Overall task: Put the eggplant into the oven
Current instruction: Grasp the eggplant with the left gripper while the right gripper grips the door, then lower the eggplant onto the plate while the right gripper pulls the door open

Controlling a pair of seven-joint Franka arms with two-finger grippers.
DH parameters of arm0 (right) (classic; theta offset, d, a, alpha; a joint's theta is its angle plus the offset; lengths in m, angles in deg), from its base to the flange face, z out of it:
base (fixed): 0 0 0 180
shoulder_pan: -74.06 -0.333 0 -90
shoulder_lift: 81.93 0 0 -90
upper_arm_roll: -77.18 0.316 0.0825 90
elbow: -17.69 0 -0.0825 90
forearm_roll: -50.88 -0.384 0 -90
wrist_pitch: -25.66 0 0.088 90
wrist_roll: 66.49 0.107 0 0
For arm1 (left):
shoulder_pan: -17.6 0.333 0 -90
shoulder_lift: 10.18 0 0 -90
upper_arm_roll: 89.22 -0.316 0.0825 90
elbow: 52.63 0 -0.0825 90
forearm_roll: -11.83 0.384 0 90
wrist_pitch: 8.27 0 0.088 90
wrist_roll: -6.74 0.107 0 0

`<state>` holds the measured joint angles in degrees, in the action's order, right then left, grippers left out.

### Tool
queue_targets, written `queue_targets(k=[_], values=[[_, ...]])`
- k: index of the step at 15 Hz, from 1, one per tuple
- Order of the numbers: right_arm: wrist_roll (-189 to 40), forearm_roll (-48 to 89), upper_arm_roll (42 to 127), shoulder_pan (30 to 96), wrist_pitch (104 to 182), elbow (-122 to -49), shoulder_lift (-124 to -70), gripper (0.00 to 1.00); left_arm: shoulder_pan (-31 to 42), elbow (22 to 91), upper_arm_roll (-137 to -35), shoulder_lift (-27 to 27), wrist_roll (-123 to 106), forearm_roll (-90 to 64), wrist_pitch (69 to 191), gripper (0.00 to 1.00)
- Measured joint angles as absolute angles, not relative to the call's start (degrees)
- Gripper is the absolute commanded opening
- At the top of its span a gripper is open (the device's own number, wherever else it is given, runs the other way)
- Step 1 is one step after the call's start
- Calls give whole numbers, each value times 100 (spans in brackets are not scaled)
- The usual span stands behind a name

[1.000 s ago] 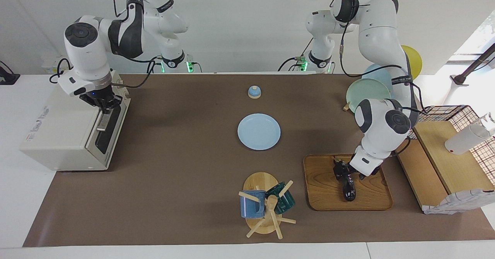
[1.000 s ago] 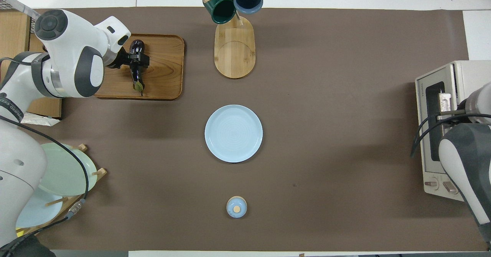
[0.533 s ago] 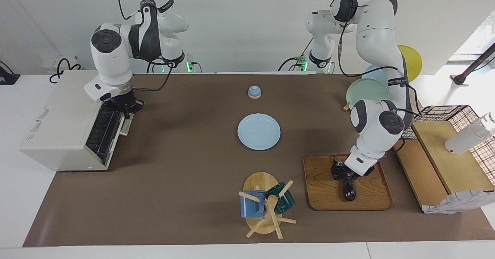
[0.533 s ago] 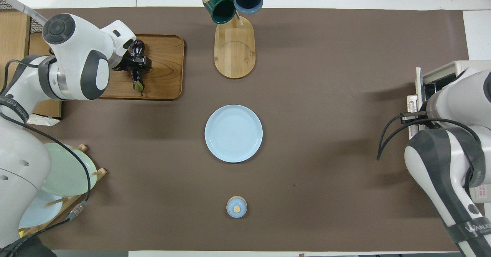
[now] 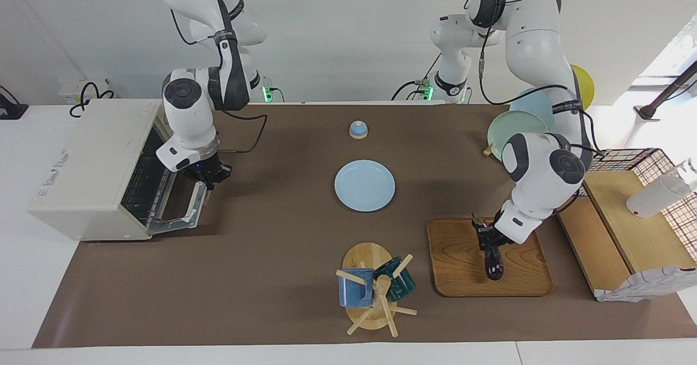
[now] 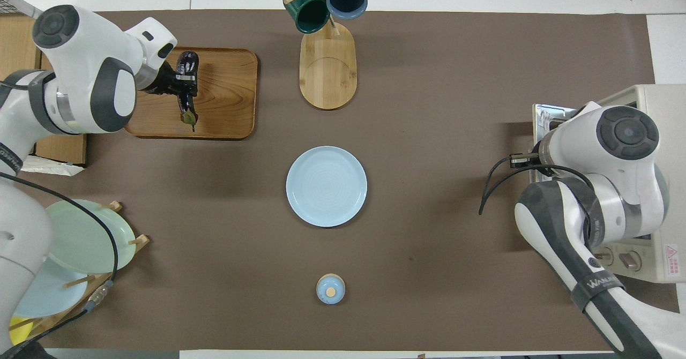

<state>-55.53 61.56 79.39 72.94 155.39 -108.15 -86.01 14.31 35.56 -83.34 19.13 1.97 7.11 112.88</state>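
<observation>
The dark purple eggplant lies crosswise over the wooden tray at the left arm's end of the table. My left gripper is shut on its middle. In the overhead view the left gripper crosses the eggplant over the tray. The cream-white oven stands at the right arm's end with its door folded down and the wire rack showing. My right gripper is shut on the door's handle. In the overhead view the right arm hides that gripper and most of the oven.
A light blue plate lies mid-table, with a small blue knobbed dome nearer to the robots. A wooden mug tree with two mugs stands beside the tray. A plate rack and a wooden shelf are at the left arm's end.
My right gripper has pulled the oven door from shut down to open. My left gripper has closed on the eggplant.
</observation>
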Motion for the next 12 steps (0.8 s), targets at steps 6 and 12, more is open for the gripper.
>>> queue_targets(k=[6,12], values=[[-5549,5766,7893,7300,15721,-10903,-8778,0,1192,3964,-8284,366,-1093,254,9796,0],[-5547,5445,7899,7274,16053,-11167,-8813,0,-463,4883,-8234,-215,-2655,135,10382,0]])
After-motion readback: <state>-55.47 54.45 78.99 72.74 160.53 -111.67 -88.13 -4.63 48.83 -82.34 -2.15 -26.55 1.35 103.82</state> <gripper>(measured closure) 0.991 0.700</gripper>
